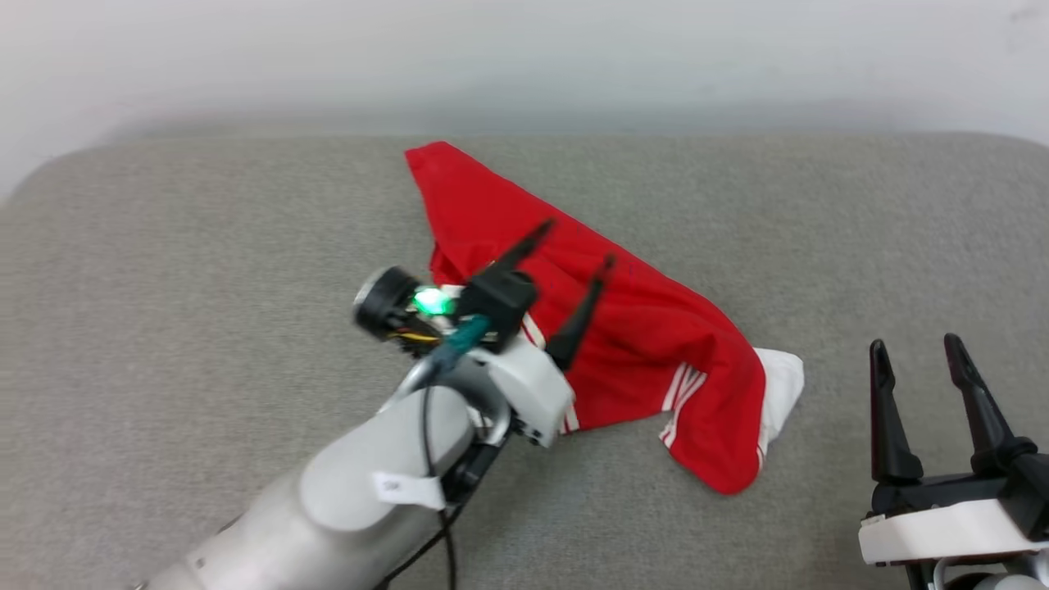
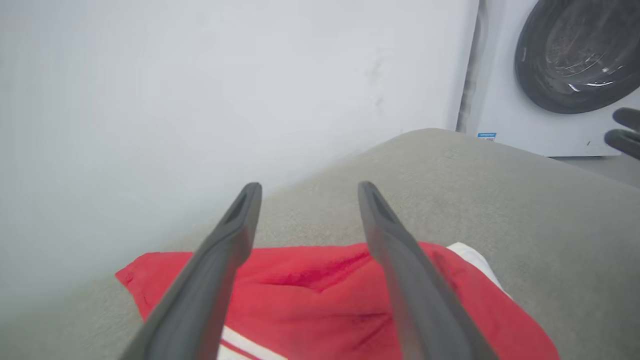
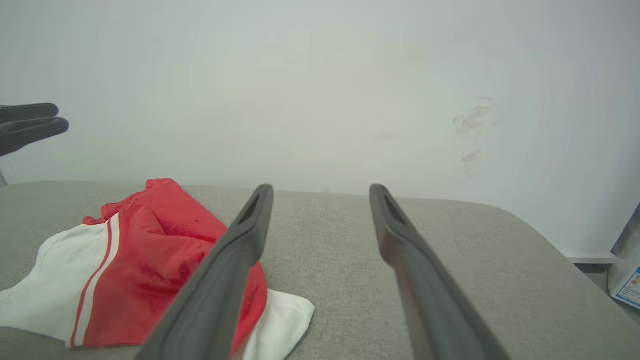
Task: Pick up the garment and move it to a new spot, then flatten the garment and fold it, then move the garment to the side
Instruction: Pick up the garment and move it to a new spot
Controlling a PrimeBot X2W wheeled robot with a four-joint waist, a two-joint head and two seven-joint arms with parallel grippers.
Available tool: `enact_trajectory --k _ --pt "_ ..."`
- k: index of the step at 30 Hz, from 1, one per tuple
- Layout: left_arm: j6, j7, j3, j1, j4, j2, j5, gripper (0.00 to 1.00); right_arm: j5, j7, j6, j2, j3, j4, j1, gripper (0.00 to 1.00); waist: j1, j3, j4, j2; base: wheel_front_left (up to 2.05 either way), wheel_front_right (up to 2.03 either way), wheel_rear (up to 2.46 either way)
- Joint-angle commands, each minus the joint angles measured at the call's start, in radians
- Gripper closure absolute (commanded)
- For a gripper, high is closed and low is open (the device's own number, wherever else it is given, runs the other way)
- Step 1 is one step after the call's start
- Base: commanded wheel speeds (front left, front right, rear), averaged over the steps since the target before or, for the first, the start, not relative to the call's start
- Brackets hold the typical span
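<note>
My left gripper (image 1: 576, 242) hangs over the garment (image 1: 656, 328), fingers apart and empty. The garment is a crumpled strip running from upper centre to lower right, and my right gripper (image 1: 916, 342), also spread, sits near that end.

Left forearm (image 1: 369, 483): pale grey, tagged white, trailed by black cable (image 1: 425, 434); green light (image 1: 430, 301) at wrist. Right gripper (image 1: 915, 341): dark fingers, white housing.

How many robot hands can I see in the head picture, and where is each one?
2. The left hand is over the red garment, near the middle, fingers apart. The right hand is at the lower right, beside the garment, not touching it.
</note>
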Motion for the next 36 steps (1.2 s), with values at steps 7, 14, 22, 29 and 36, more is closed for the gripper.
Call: enact_trajectory --k 7,14,22,29,36 --pt "0.157 -0.005 0.22 0.212 -0.216 0.098 0.146 0.0 0.01 -0.002 -0.001 0.002 0.002 0.007 0.026 0.0 0.0001 -0.053 0.056 -0.0001 0.0 0.0 0.0" --pt "0.22 -0.005 0.415 0.442 -0.334 0.127 0.25 0.0 0.022 -0.002 -0.001 0.002 0.009 0.017 0.046 0.0 0.0001 -0.093 0.074 -0.0001 0.0 0.0 0.0" --pt "0.208 -0.006 0.622 0.67 -0.407 0.083 0.353 0.0 0.038 -0.002 -0.001 0.002 0.015 0.028 0.072 0.0 0.0001 -0.128 0.079 -0.0001 0.0 0.0 0.0" --pt "0.126 -0.006 0.738 0.796 -0.403 0.011 0.416 0.0 0.063 -0.002 -0.001 0.003 0.018 0.038 0.088 0.0 0.0001 -0.145 0.075 -0.0001 0.0 0.0 0.0" --pt "0.053 -0.006 0.823 0.861 -0.386 -0.052 0.476 0.0 0.082 -0.002 -0.001 0.002 0.028 0.048 0.108 0.0 0.0001 -0.157 0.062 -0.0001 0.0 0.0 0.0"
